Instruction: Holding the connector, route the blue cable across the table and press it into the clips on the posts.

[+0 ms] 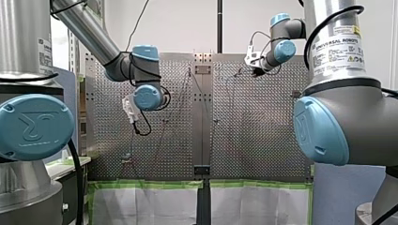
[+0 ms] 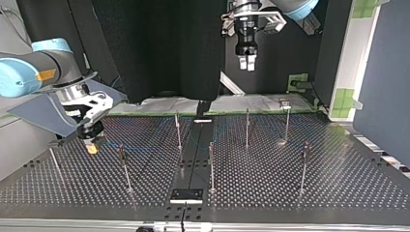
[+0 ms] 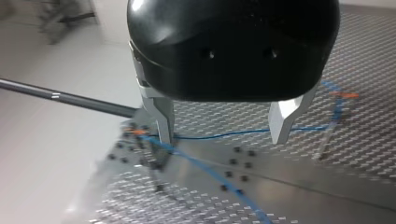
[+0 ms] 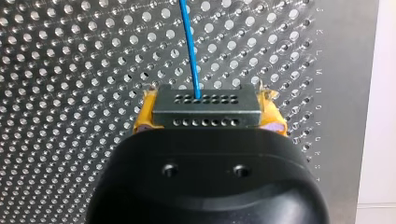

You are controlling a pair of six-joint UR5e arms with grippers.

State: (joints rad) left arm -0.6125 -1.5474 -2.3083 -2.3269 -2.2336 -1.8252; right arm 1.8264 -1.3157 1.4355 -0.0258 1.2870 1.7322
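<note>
Reading the top view from its left: the right hand [image 2: 91,140] is low over the surface [image 2: 338,188], near that view's left edge, yellow pads pinching the connector [image 4: 205,110]. The right wrist view confirms it. The connector is clamped square between the pads, and the cable [image 4: 188,46] leaves its face and runs ahead over the holes. So the hold is done.

Next over, a thin blue line trails from that hand toward the middle, low and close to the surface, passing the nearest posts [image 2: 124,166]. It's faint there and I can't follow it past the centre plate [image 2: 193,162]. The left wrist view shows more. The cable is strung between two posts carrying small orange bits, likely the clips [image 3: 344,95], and a nearer stretch slants across bare metal. Whether it sits in either clip or only runs beside it is too blurred to tell.

Right of centre and high, the left hand [image 2: 246,62] hangs well above the surface, fingers spread, nothing between them, well apart from the cable.

Further right, the posts look bare, with no blue that I can make out.

Judgement: routing is partway at best. The grip is good and some cable is laid out, but pressing into the clips is unconfirmed. The right-side posts are probably left to do.
</note>
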